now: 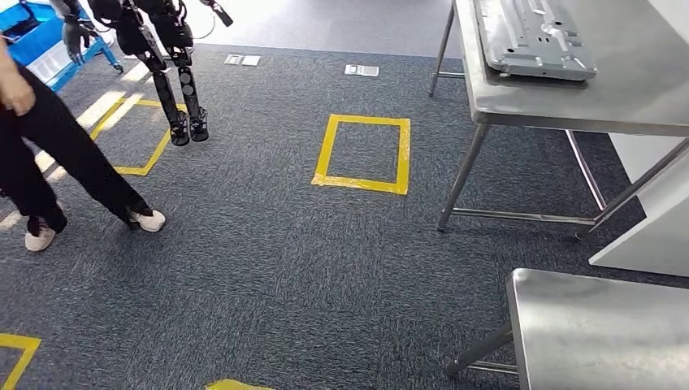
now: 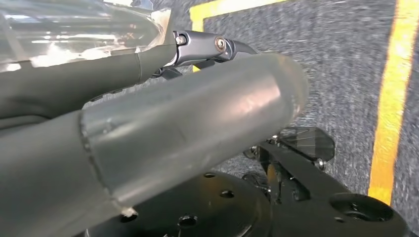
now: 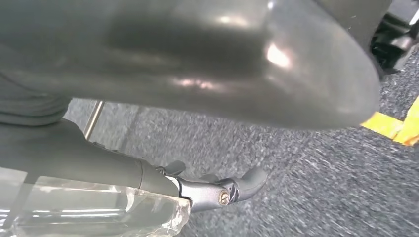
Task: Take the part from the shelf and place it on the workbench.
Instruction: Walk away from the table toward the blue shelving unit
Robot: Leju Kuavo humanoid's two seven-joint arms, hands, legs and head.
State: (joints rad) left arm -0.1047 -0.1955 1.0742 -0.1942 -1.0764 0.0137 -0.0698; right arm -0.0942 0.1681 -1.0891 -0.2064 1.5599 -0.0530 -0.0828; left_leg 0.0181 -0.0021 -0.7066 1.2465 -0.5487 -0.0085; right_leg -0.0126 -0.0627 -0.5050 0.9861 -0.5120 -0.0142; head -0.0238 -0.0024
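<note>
A flat grey metal part (image 1: 532, 36) with raised ribs lies on a steel table (image 1: 585, 101) at the upper right of the head view. My left hand (image 2: 197, 98) hangs over the carpet, its thick grey thumb and a darker finger (image 2: 217, 47) stretched apart with nothing between them. My right hand (image 3: 197, 74) hangs the same way, a dark finger (image 3: 222, 192) extended below the thumb, and it holds nothing. Both hands are far from the part.
A second steel table (image 1: 601, 333) stands close at the lower right. A yellow tape square (image 1: 363, 153) marks the carpet ahead. At the left a person (image 1: 49, 146) in black walks. Behind stand another humanoid robot (image 1: 162, 57) and a blue cart (image 1: 41, 41).
</note>
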